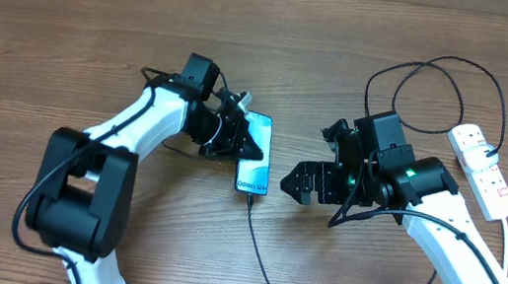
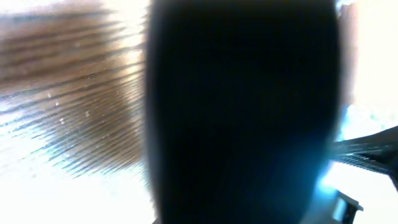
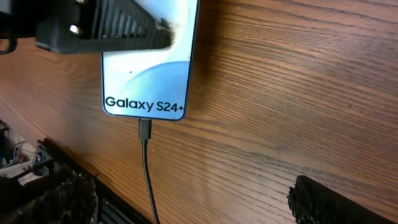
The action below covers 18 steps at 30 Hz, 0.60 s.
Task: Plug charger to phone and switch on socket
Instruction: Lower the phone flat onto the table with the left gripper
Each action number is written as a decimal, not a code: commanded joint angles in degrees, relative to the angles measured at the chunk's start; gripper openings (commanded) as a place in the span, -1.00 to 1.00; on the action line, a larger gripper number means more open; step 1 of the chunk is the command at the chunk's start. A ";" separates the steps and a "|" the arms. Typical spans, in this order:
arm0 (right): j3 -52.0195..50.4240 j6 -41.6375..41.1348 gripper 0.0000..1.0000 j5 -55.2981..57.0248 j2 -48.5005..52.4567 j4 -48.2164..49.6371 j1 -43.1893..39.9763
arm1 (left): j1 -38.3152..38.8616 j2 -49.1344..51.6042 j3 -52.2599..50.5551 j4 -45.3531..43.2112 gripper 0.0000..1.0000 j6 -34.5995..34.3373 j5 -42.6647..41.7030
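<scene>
Phone [image 3: 155, 74] reading "Galaxy S24+", charger [image 3: 147, 180] plugged in, left gripper [image 1: 247, 142] holding it, right gripper [image 1: 311, 160] spread wide

1. The phone [image 1: 255, 152] is held above the counter [image 1: 70, 36], near its middle, with its long side running front to back.
2. The left pincer [image 1: 245, 133] sits at the phone's left edge, and one finger [image 3: 118, 28] lies across the phone's far part.
3. The charger [image 3: 147, 180] touches the phone's near short edge with its plug tip [image 3: 144, 129]. From there it runs forward, curves right and loops back to the socket [image 1: 485, 172].
4. The socket lies far right, well apart from the phone.
5. The right pincer [image 1: 291, 182] is just right of the phone's near end, apart from it.
</scene>
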<state>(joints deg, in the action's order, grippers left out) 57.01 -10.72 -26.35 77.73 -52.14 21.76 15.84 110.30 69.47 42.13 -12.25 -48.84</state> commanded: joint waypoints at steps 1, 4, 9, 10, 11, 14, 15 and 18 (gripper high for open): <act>1.07 0.02 1.00 1.95 -1.07 0.09 -0.15 | 0.09 2.51 1.25 1.90 -0.92 6.47 -2.21; 1.07 0.02 1.00 1.90 -1.07 0.13 -0.15 | -0.13 3.80 1.25 2.21 -0.92 7.43 -2.23; 1.07 0.04 1.00 1.90 -1.07 0.11 -0.15 | -0.17 4.85 1.18 1.84 -0.91 9.81 -1.97; 1.07 0.02 1.00 1.90 -1.07 0.13 -0.15 | -0.17 4.90 1.16 1.70 -0.91 10.03 -1.90; 1.07 0.02 1.00 1.92 -1.07 0.15 -0.15 | -0.17 4.92 1.14 1.46 -0.91 10.01 -1.73; 1.07 0.02 1.00 1.90 -1.07 0.11 -0.15 | -0.17 4.94 1.14 0.85 -0.92 10.19 -1.55; 1.07 0.02 1.00 1.92 -1.07 0.07 -0.13 | -0.17 4.96 1.11 0.68 -0.92 10.19 -1.40; 1.07 0.02 1.00 1.92 -1.07 0.13 -0.15 | -0.17 5.27 1.11 0.59 -0.91 10.21 0.00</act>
<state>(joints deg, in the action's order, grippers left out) 57.01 -10.72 -25.04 77.73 -52.12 21.76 15.77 114.67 69.52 42.83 -4.01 -48.66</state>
